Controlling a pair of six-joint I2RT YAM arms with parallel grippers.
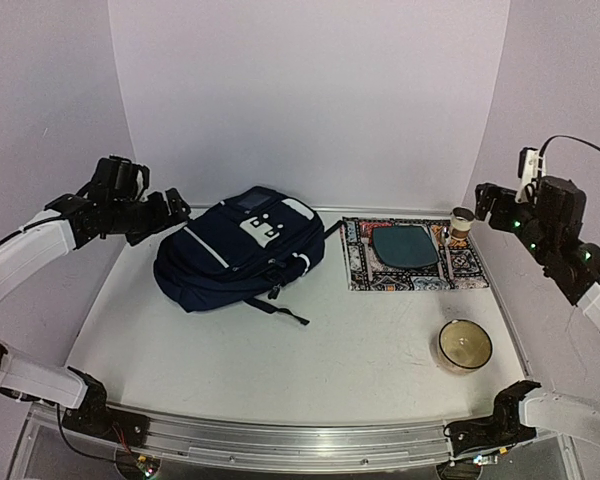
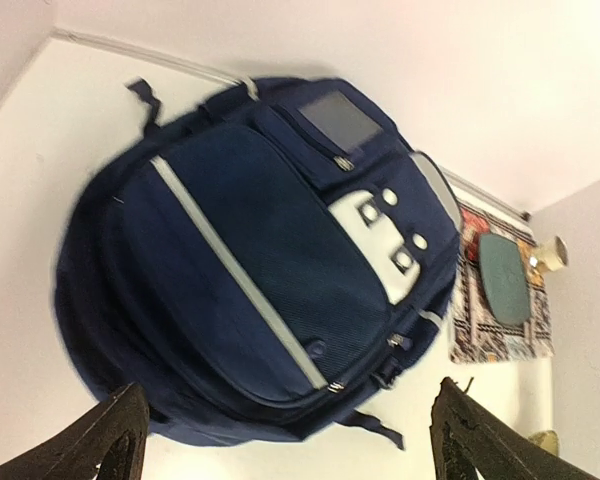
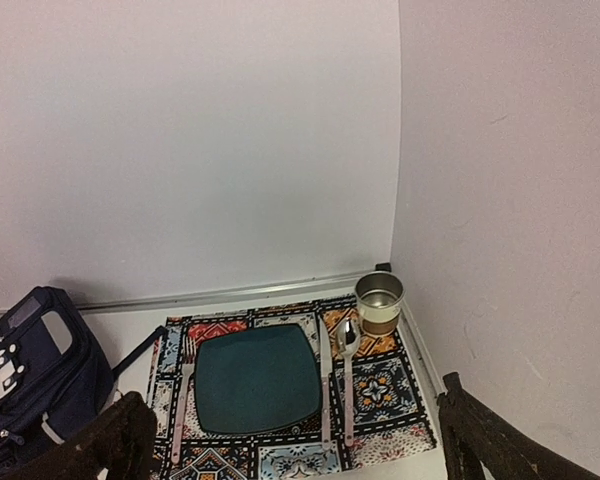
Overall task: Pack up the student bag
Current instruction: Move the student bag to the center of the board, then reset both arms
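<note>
Two arms are raised over the bench (image 1: 360, 350), one at each side, and neither holds anything. The left fingers (image 1: 172, 210) are spread wide; in the left wrist view their two dark tips stand far apart at the bottom corners with nothing between them. The student bag (image 1: 240, 250) lies flat on the bench just ahead of and below these fingers, close to their tips but not touching them. Its front panel faces up, showing the white stripe and white patches, and a black strap trails from its near side.

The right fingers (image 1: 485, 200) are also spread wide and empty, held in the air at the far right of the bench. Below and ahead of them lies a patterned mat (image 1: 415, 268) carrying a dark teal square plate (image 1: 405, 246). A small metal cup (image 1: 462, 222) stands on the mat's far right corner, the nearest thing to these fingers, with a spoon (image 3: 347, 345) lying on the mat just in front of it, beside the plate. The bag lies beyond the mat from the right fingers, well apart from them. A round bowl (image 1: 465, 345) sits on the bare bench, below and behind the right fingers, toward that arm's base.
</note>
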